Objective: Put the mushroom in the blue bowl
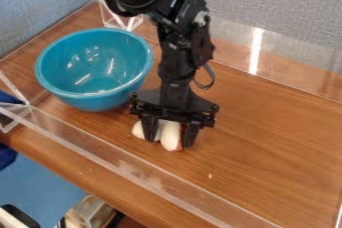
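Mushroom Gripped Beside the Blue Bowl

The black gripper (170,137) points down over the wooden table (261,157), its fingers partly open and closed around the mushroom (171,130). The pale part of the mushroom shows between the fingers, with more of it poking out past the finger on the bowl's side; the gripper hides much of the rest. Whether the mushroom touches the wood or hangs just above it cannot be told.

The mushroom is outside the blue bowl (96,101), near it, toward the front edge of the table. The bowl sits upright, its glossy inside catching the light. A clear plastic corner bracket (120,17) shows behind the bowl. A clear strip (127,165) runs along the table's front side, and a grey wall (274,7) rises at the back.
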`<state>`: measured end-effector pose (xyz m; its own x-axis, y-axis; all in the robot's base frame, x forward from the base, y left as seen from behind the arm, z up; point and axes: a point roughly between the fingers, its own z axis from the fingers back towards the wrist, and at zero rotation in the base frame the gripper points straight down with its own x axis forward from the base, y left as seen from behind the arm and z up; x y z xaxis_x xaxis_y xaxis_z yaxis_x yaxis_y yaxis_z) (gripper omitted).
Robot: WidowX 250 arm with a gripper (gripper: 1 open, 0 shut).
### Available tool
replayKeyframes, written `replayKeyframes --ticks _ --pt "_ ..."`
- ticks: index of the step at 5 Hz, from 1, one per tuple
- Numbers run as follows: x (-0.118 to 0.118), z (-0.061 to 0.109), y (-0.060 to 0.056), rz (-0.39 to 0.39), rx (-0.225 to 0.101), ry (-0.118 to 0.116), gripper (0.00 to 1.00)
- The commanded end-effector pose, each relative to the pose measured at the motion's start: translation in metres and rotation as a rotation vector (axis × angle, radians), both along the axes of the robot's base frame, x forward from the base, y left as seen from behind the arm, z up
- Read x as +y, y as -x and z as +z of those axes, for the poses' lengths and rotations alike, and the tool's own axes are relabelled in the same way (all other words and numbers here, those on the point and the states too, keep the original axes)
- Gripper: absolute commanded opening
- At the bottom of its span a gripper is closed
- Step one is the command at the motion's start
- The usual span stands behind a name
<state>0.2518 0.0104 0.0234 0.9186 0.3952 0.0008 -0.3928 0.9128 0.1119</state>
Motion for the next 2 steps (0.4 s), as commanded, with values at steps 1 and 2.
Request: replayKeyframes --ticks 1,2 --pt "0.0093 -0.0019 0.0104 0.032 0.02 -0.015 0.0" --pt "0.0006 -0.0031 0.0069 0.002 0.021 -0.025 0.0"
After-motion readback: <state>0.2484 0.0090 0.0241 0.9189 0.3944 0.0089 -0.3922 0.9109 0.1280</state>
